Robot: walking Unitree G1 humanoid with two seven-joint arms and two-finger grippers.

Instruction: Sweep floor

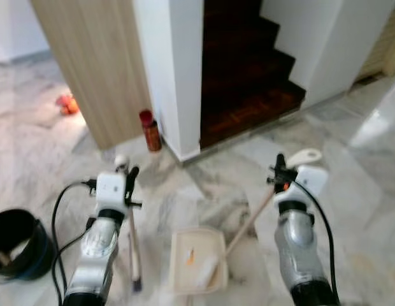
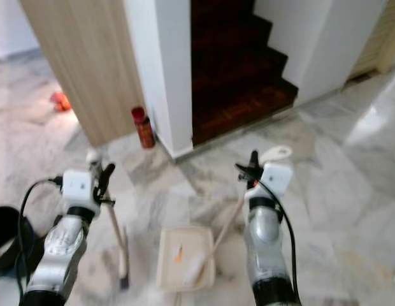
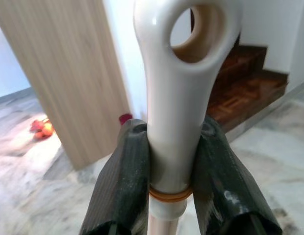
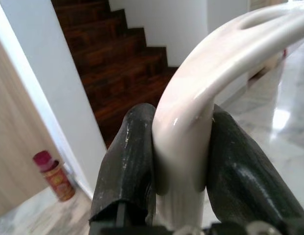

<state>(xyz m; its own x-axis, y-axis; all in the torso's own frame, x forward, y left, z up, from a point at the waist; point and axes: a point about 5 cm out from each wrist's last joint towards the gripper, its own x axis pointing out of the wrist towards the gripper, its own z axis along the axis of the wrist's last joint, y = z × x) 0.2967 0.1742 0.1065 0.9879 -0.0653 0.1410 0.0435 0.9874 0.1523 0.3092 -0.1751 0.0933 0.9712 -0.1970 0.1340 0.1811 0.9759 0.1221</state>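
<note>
- on the marble floor (image 1: 350, 191) in front of the robot lies a cream dustpan (image 1: 198, 260), its tray flat on the tiles between the two silver arms, with a small orange scrap (image 1: 190, 256) inside it.
- the dustpan's long handle (image 1: 251, 220) slants up from the tray toward the right arm and ends in a looped grip.
- the right gripper (image 4: 181, 161) is clamped on that looped grip, one black finger on each side of the cream plastic, touching it.
- the left gripper (image 3: 169, 171) is closed around the broom handle (image 3: 179, 88) just below its cream cap with the hanging hole; an orange ring sits on the handle between the fingers.
- the broom's (image 1: 133, 245) shaft runs down from the left gripper to a dark head on the floor, just beside the dustpan's left edge.
- a black bucket (image 1: 19, 245) stands on the floor at the robot's far left, near the left arm, cables looping beside it.
- ahead, a red can (image 1: 150, 131) stands on the floor against the foot of a white wall (image 1: 175, 70), beside a pale wooden panel (image 1: 95, 64).
- dark wooden stairs (image 1: 245, 76) rise beyond the wall.
- an orange object (image 1: 67, 104), blurred, lies on the floor well away at the far left.
</note>
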